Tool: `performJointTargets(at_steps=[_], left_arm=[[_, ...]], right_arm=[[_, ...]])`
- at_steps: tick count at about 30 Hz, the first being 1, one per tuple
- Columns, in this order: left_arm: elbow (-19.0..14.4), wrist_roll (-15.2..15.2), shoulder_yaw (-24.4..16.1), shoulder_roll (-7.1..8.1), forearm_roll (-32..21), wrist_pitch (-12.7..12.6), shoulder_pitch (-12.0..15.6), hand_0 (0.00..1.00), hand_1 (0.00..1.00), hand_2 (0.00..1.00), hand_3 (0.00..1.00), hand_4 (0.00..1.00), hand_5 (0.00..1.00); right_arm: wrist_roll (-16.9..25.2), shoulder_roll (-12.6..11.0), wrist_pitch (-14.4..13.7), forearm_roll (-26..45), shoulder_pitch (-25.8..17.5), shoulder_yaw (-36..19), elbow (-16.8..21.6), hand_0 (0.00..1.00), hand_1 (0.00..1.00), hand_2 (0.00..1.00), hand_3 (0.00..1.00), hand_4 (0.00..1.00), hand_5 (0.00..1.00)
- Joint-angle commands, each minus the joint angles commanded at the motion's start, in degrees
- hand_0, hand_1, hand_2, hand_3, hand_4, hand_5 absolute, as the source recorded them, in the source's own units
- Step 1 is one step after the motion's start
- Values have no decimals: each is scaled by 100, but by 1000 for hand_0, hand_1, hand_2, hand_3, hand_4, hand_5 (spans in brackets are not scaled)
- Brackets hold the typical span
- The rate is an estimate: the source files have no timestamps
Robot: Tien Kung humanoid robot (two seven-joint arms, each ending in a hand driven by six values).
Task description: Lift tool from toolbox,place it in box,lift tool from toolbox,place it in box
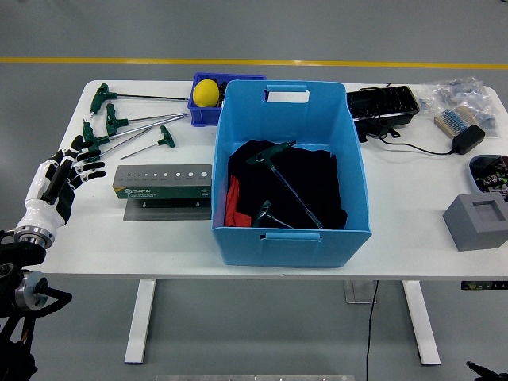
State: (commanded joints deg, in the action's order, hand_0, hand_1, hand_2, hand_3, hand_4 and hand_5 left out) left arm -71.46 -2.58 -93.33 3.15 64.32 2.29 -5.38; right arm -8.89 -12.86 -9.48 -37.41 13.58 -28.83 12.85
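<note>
A large blue box (pixel 290 119) stands mid-table with black and red cloth inside. Two green T-handle tools (pixel 287 184) lie in it on the cloth. Several more green T-handle tools (pixel 119 127) lie loose on the table at the left rear. A grey-green tool stand (pixel 163 182) with a row of empty holes sits left of the box. My left hand (pixel 70 164) is at the table's left edge, fingers spread and empty, just left of the stand and below the loose tools. My right hand just shows at the bottom-right corner of the view.
A small blue bin (pixel 200 111) with a yellow ball (pixel 206 92) stands behind the box's left corner. A black tray (pixel 382 105), a cabled adapter (pixel 467 140), plastic bags (pixel 460 95) and a grey foam block (pixel 478 221) lie at the right.
</note>
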Motion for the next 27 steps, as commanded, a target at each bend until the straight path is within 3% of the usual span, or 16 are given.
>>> performJointTargets(at_steps=[13, 18, 27], left_arm=[[158, 278, 444, -67, -711, -231, -20, 491, 534, 612, 606, 861, 644], [236, 372, 613, -22, -1203, -328, -40, 488, 533, 607, 605, 859, 642], [308, 458, 785, -10, -1587, -445, -32, 486, 528, 596, 597, 849, 626]], right_arm=[[-41, 15, 20, -184, 27, -89, 11, 619, 600, 664, 539, 775, 660], [-54, 19, 29, -251, 31, -120, 17, 619, 600, 665, 539, 775, 660], [-46, 58, 25, -268, -2, -141, 2, 619, 602, 665, 538, 774, 659]])
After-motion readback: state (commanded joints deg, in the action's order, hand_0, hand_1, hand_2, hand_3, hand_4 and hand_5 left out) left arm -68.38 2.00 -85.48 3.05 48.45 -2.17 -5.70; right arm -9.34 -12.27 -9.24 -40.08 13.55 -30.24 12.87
